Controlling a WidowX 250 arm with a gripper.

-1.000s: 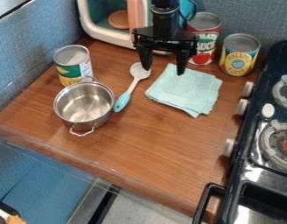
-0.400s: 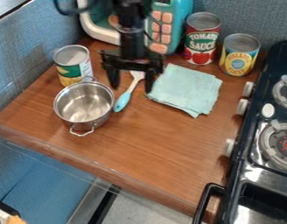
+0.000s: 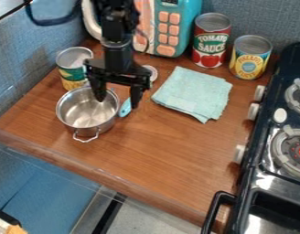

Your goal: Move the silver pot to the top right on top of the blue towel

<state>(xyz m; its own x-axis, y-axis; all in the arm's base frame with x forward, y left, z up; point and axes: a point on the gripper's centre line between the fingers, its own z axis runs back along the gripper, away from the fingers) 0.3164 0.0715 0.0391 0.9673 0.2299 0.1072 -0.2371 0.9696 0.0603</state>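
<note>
Brown wood-grain counter [image 3: 158,151], set against blue textured walls [image 3: 30,59]; we list its contents from left to right. Tin can [image 3: 70,73], with a green, yellow and white label: upright, at the far left, behind the pot. Round silver metal pot [image 3: 85,114], with two wire loop handles: we find it upright on the bare wood, left of the towel and well apart from it. Black two-finger gripper [image 3: 117,103]: hanging down at the pot's right side, jaws apart, one finger over the pot's opening, the other above the spoon; contact we cannot tell. Spoon with a turquoise handle [image 3: 125,108]: partly hidden behind the gripper. Turquoise toy microwave [image 3: 184,20], with pink buttons: at the back. Folded pale blue cloth towel [image 3: 195,93]: flat. Red-labelled can [image 3: 210,43] and yellow-labelled can [image 3: 250,59]: both upright, we note, behind the towel. Black toy stove [image 3: 257,167], with grey burner grates: far right.
</note>
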